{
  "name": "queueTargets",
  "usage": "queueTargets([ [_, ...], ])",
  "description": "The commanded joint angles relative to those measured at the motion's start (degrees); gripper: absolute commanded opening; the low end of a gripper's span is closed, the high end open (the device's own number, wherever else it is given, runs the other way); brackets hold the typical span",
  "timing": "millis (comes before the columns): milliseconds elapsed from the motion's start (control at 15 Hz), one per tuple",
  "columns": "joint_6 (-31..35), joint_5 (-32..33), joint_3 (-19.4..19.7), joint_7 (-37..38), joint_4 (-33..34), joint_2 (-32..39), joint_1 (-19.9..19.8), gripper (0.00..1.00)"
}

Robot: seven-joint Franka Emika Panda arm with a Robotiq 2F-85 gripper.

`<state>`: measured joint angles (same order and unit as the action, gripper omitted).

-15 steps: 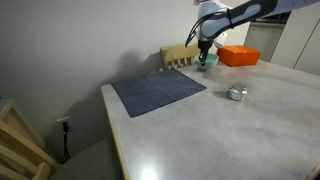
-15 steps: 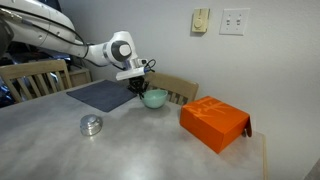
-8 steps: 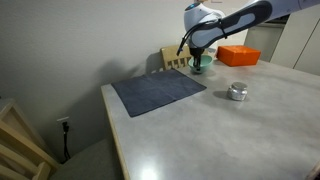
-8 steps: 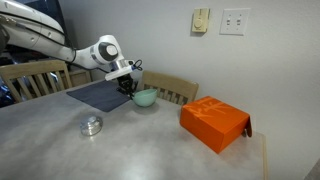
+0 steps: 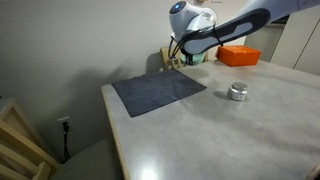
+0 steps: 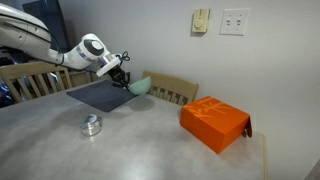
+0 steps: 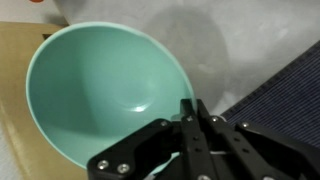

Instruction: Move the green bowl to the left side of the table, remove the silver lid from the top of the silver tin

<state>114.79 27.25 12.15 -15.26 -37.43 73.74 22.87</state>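
Over the table [image 6: 150, 140], the hand [image 6: 123, 80] pinching the green bowl [image 6: 141, 85] has carried it toward the mat [image 6: 98, 96].

Green bowl [image 6: 140, 85] tilted aloft; silver lid [image 6: 91, 120] on silver tin [image 6: 91, 128].

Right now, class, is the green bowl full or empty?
Empty: in the wrist view the green bowl shows only its bare inside.

In an exterior view the camera stands high off the counter [image 5: 180, 130] corner, far from the fingers [image 5: 173, 56]. In an exterior view it sits above the counter [image 6: 140, 140], nearer them. Both share the counter. The wrist view looks close along the fingers [image 7: 190, 120] into the green bowl [image 7: 100, 90].
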Motion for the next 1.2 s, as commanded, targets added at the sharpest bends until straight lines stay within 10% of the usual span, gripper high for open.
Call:
queueTargets([
  [0, -0.6, -0.8, -0.2, -0.5, 1.6, -2.1, -0.5, 0.01],
  [600, -1.1, -15.2, -16.0, -19.8, -2.0, -12.4, -3.4, 0.01],
  [1133, -11.8, -24.6, -22.4, -28.6, -3.9, -6.2, -10.2, 0.01],
])
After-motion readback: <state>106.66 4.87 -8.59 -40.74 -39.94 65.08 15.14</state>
